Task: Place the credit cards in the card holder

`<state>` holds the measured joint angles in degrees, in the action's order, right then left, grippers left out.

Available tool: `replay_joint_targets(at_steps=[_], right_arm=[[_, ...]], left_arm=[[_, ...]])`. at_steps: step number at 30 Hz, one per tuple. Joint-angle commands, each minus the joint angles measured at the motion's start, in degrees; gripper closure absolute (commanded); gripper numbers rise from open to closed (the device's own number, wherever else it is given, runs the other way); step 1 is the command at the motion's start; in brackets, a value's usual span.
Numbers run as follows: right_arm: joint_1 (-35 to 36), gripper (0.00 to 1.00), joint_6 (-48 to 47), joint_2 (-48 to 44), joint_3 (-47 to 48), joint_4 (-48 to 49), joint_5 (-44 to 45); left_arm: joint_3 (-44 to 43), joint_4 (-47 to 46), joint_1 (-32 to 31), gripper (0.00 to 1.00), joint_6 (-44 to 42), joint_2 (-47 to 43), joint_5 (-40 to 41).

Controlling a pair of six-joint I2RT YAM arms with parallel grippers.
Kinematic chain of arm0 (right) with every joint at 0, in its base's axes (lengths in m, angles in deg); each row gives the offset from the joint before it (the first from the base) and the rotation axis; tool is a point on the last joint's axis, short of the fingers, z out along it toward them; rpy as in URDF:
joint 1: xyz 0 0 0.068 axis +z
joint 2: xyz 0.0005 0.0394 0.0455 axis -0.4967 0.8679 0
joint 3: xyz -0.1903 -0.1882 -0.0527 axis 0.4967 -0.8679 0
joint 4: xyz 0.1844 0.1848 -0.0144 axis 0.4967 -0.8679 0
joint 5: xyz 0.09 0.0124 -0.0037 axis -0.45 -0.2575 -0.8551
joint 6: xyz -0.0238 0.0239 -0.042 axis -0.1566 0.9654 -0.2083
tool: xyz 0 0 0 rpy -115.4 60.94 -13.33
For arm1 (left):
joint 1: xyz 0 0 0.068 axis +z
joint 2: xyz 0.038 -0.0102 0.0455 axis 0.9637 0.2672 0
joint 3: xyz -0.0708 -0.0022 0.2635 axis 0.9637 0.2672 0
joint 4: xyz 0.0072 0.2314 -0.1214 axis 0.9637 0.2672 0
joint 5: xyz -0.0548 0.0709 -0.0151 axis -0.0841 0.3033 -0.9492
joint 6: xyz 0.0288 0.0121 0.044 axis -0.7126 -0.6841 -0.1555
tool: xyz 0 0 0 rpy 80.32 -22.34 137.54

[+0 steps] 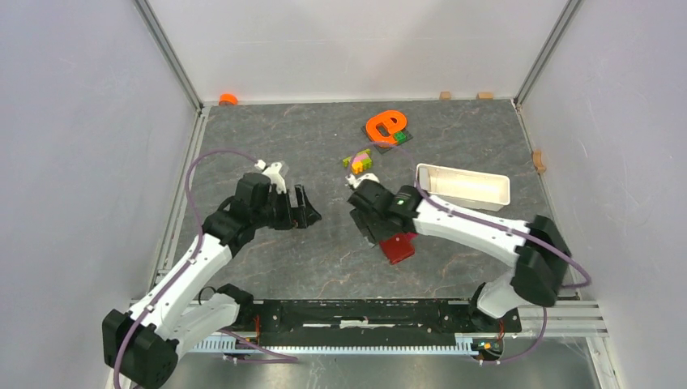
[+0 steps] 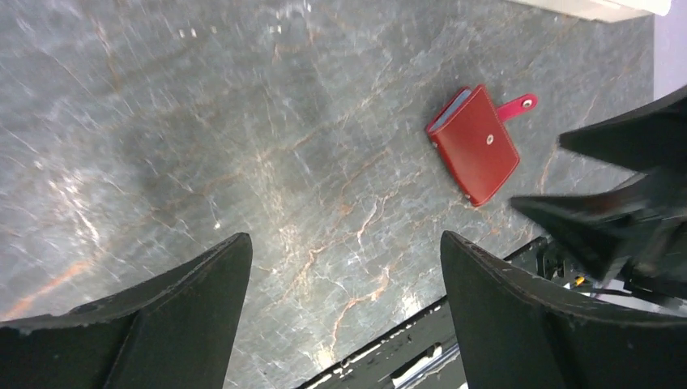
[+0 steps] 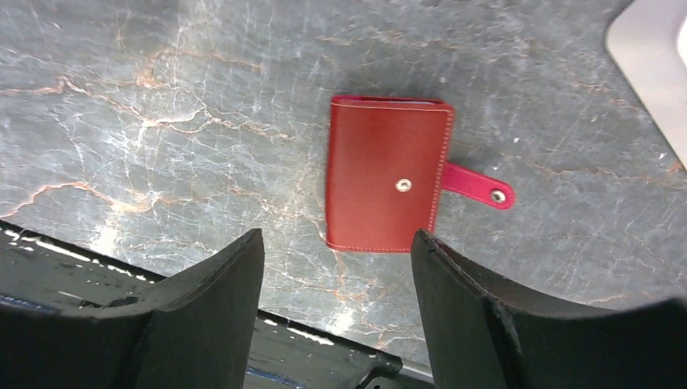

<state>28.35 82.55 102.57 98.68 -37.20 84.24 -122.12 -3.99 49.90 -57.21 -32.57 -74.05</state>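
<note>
Card holder [image 3: 387,174] lies flat, tab [image 3: 478,186] jutting off long edge.

Grey marbled tabletop [image 1: 324,259], plain pale walls [image 1: 81,121] on three sides, aluminium corner posts [image 1: 168,53]

here's the table [image 1: 267,138], dark grey stone-look top with pale and rusty veins. near the front, right of centre, the card holder [image 3: 381,186] lies flat and folded shut, its snap tab sticking out to one side, unfastened. further right sits a white tray [image 1: 466,197], oblong and slightly angled. towards the back, an orange e-shaped piece [image 1: 382,126], a green brick [image 1: 400,136] right against it, and a small clump of multicoloured bricks [image 1: 358,161] just in front. a small orange thing [image 1: 228,99] sits at the far left corner.
</note>
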Motion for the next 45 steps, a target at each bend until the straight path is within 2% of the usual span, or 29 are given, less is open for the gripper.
replay_joint_targets(at_steps=[1, 6, 10, 16, 20, 25, 33, 45], right_arm=[[-6.6, 0.31, -5.5, -8.6, -6.3, 6.0, -5.9], [-19.9, 0.38, -13.1, -14.6, -16.3, 12.3, -15.2], [-28.8, 0.45, -17.2, -14.9, -20.8, 16.5, -21.8], [-38.1, 0.51, -19.7, -14.2, -23.6, 21.8, -29.4], [-41.8, 0.54, -21.0, -13.8, -24.4, 23.5, -33.6], [-43.8, 0.60, -21.6, -12.1, -25.4, 24.8, -36.2], [-44.0, 0.61, -21.9, -10.5, -27.4, 26.0, -37.8], [-44.0, 0.80, -22.3, -9.7, -27.9, 27.0, -39.9]], left_arm=[[6.0, -8.9, -3.4, 0.09, 11.1, -0.5, -0.2], [10.2, -18.7, -15.3, 0.10, 20.3, 4.2, 5.4], [12.2, -30.5, -21.3, 0.13, 26.8, 11.9, 5.7], [10.7, -42.8, -24.6, 0.19, 31.3, 24.1, 4.1], [9.3, -46.3, -25.2, 0.22, 32.0, 29.9, 4.3], [7.7, -48.9, -25.2, 0.27, 32.6, 35.2, 3.6], [5.7, -50.5, -25.3, 0.32, 32.8, 40.4, 2.9], [4.0, -50.8, -25.3, 0.34, 32.4, 43.9, 2.1]])
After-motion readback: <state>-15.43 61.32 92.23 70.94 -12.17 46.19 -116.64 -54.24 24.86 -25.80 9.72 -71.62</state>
